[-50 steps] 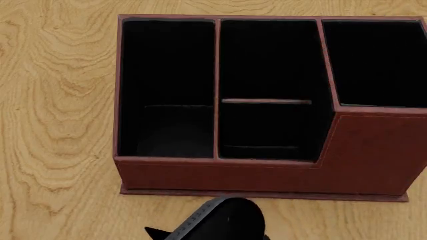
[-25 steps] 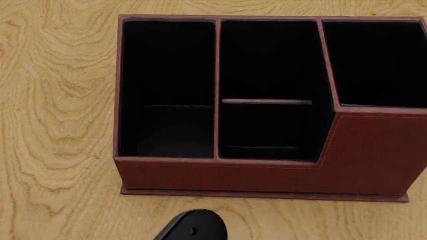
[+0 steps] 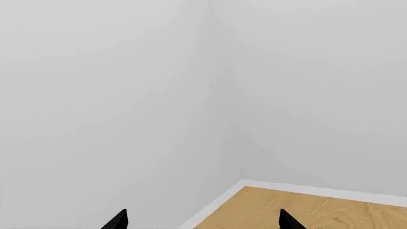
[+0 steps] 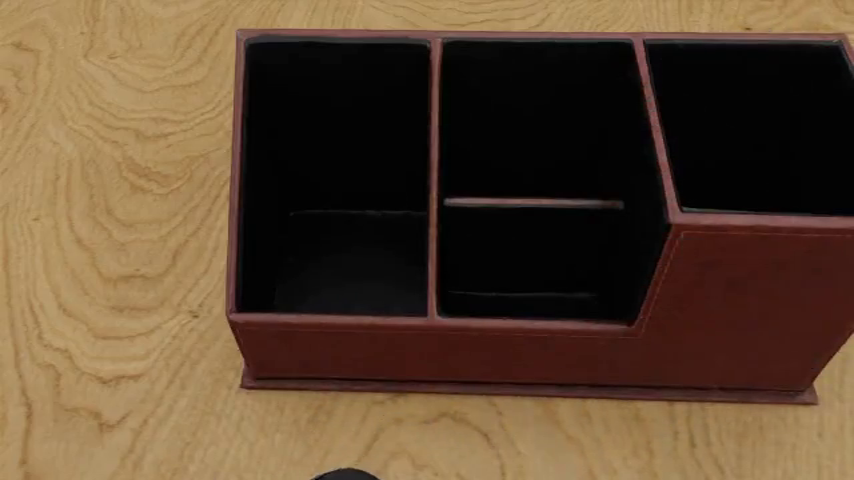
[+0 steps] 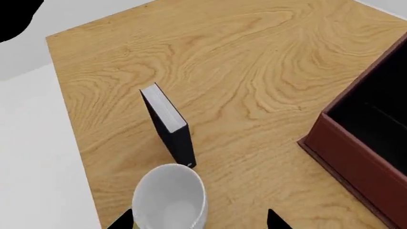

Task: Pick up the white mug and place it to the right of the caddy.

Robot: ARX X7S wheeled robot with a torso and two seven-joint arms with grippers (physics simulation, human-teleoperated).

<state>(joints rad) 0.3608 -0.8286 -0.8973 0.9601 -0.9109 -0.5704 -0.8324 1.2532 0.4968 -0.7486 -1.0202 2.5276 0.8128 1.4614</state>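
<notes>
The white mug (image 5: 170, 195) stands upright on the wooden table, seen from above in the right wrist view; its handle does not show. My right gripper (image 5: 199, 220) is open, and the mug sits between its two black fingertips, closer to one of them. The caddy (image 4: 534, 200), a large reddish-brown box with black-lined compartments, fills the head view; one corner of it also shows in the right wrist view (image 5: 356, 157). The mug is out of the head view. My left gripper (image 3: 201, 220) is open and empty, facing a white wall corner.
A small black book (image 5: 168, 126) with white pages stands upright just beyond the mug. The table edge (image 5: 70, 133) runs close beside the mug and book. Bare wood lies between the book and the caddy. A black arm part (image 4: 344, 474) peeks in at the head view's bottom.
In the head view, the black arm part in front of the caddy has dropped back until only a sliver shows at the bottom edge. The caddy has not moved.
</notes>
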